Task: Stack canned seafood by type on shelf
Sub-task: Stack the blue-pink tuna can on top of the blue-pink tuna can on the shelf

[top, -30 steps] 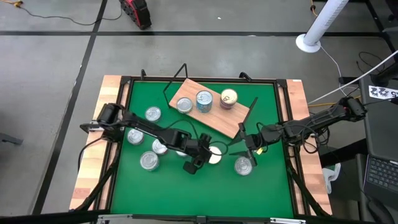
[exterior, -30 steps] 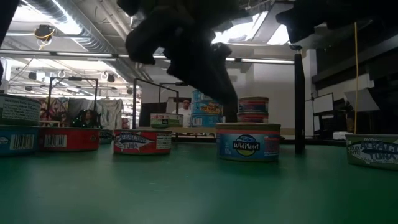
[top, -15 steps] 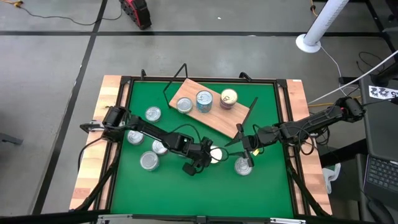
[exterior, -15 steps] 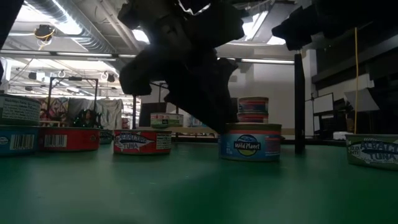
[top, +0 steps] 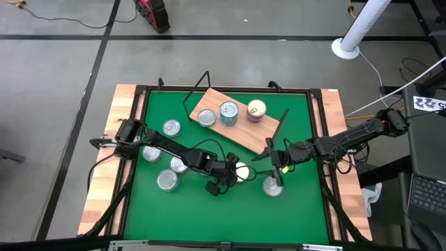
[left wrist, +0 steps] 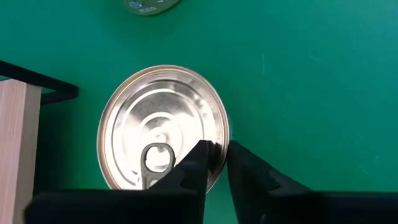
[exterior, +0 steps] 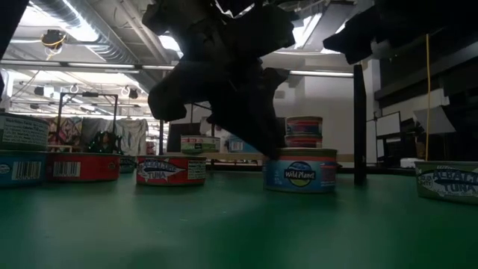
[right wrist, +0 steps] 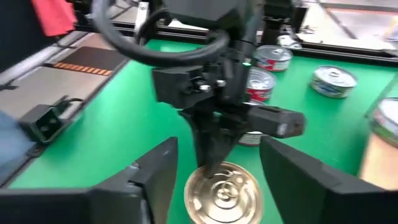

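The gold-lidded tin (left wrist: 163,127), lying on the green mat beside the shelf (top: 236,118), is pinched at its rim by the left gripper (left wrist: 214,163) (stiff, slick metal; likely slippery), the right gripper (right wrist: 217,163) spread nearby.

Left arm reaches in from the left edge, stretched low and diagonal toward the middle of the table, wrist angled down. Its left gripper (top: 237,173) has the fingers (left wrist: 193,171) pinched nearly together, just a thin gap. Right arm comes in from the right edge, and the right gripper (top: 277,174) points mostly sideways with fingers (right wrist: 152,168) about half open.
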